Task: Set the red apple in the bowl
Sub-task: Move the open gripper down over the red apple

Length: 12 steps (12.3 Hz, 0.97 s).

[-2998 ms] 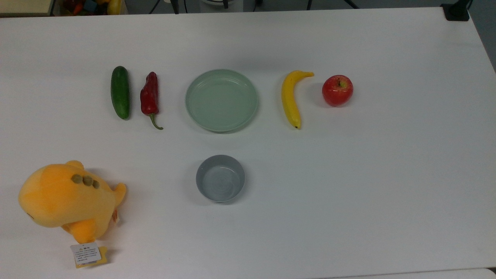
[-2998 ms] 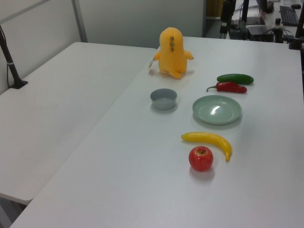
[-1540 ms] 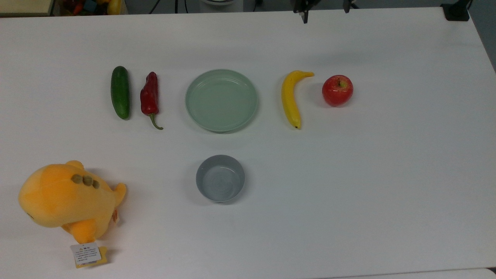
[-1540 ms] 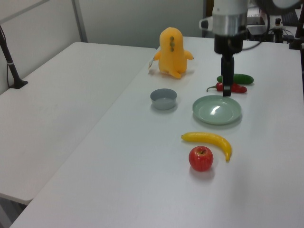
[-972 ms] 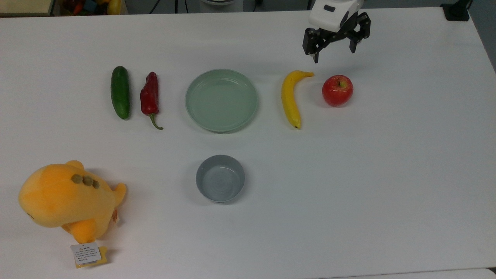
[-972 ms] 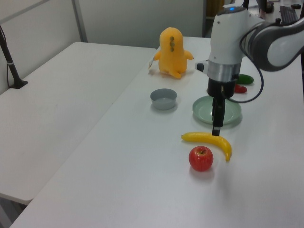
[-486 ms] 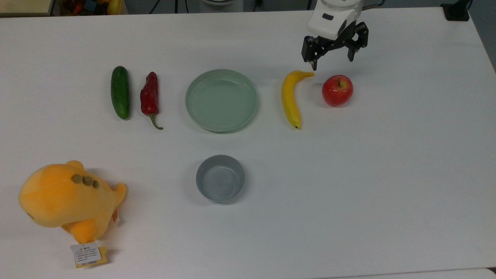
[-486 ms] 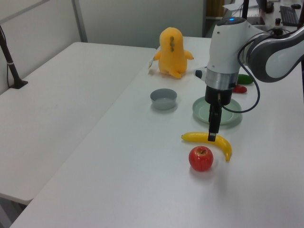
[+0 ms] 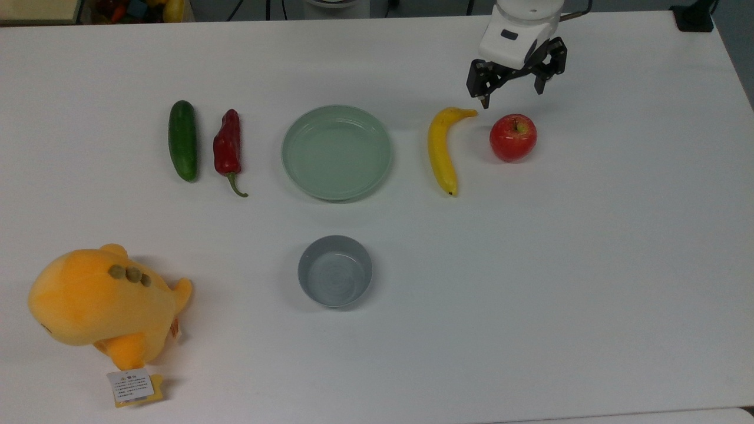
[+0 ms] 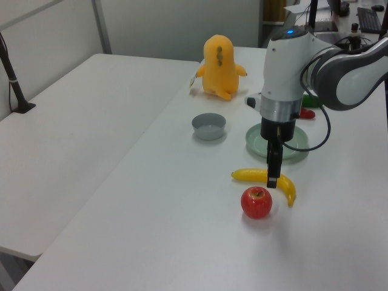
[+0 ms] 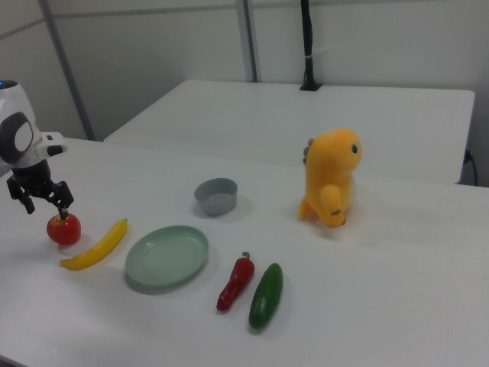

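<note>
Task status: early stage; no transfer has been made. The red apple [image 9: 513, 137] rests on the counter [image 9: 589, 265], stem up, at the top view's right, just beside the tip of the banana [image 9: 442, 149] and apart from it. The pincer [image 9: 513, 93] hangs above the counter close to the apple, toward the top view's upper edge, with its fingers spread wide and holding nothing; in the right view the pincer [image 11: 46, 206] sits directly over the apple [image 11: 63, 228], one fingertip close to the fruit's top, and contact cannot be confirmed. Remaining steps, as judged from this arrangement: lower the spread fingers around the apple, close on it, lift, carry it across to the bowl [image 9: 334, 271], and release. The bowl stands well apart from the apple, below the plate [image 9: 336, 152] in the top view, so the carry passes near the banana and the plate. Container contents: the grey bowl is empty; the pale green plate is also empty. The chili pepper [image 9: 228, 148] and cucumber [image 9: 182, 140] lie side by side on the counter at the top view's left of the plate. The plush toy [image 9: 100, 305] sits at the top view's lower left, clear of the likely carry path.
</note>
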Available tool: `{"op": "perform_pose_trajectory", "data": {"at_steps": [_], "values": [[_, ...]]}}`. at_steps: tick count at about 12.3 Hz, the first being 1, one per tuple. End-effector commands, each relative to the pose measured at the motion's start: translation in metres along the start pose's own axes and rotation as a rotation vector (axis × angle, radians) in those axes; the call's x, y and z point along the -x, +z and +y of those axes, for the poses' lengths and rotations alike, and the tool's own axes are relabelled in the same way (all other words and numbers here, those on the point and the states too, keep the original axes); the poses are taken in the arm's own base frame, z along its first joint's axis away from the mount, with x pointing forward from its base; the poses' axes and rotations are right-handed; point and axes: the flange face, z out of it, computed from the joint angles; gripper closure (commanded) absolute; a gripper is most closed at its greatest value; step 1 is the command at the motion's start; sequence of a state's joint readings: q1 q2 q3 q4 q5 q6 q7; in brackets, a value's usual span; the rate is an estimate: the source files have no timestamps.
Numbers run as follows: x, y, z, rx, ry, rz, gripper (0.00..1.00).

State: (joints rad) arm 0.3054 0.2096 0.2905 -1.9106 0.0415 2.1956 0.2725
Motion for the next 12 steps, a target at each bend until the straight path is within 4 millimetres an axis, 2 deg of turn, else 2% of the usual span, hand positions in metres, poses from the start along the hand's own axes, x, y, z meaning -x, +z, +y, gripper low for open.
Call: {"op": "perform_pose_trajectory", "data": {"at_steps": [1, 3, 6, 8, 9, 10, 11, 12], "values": [[-0.011, 0.023, -0.02, 0.012, 0.013, 0.009, 0.0], [-0.016, 0.043, -0.018, 0.049, 0.026, 0.032, 0.0], [-0.022, 0.055, -0.016, 0.06, 0.011, 0.073, 0.0], [-0.022, 0.076, -0.015, 0.111, -0.013, 0.074, 0.0], [-0.021, 0.081, -0.014, 0.121, -0.021, 0.07, 0.12], [-0.021, 0.081, -0.014, 0.123, -0.033, 0.068, 0.51], [-0.021, 0.082, -0.013, 0.128, -0.047, 0.068, 0.82], [-0.021, 0.081, -0.013, 0.131, -0.048, 0.066, 1.0]]}}
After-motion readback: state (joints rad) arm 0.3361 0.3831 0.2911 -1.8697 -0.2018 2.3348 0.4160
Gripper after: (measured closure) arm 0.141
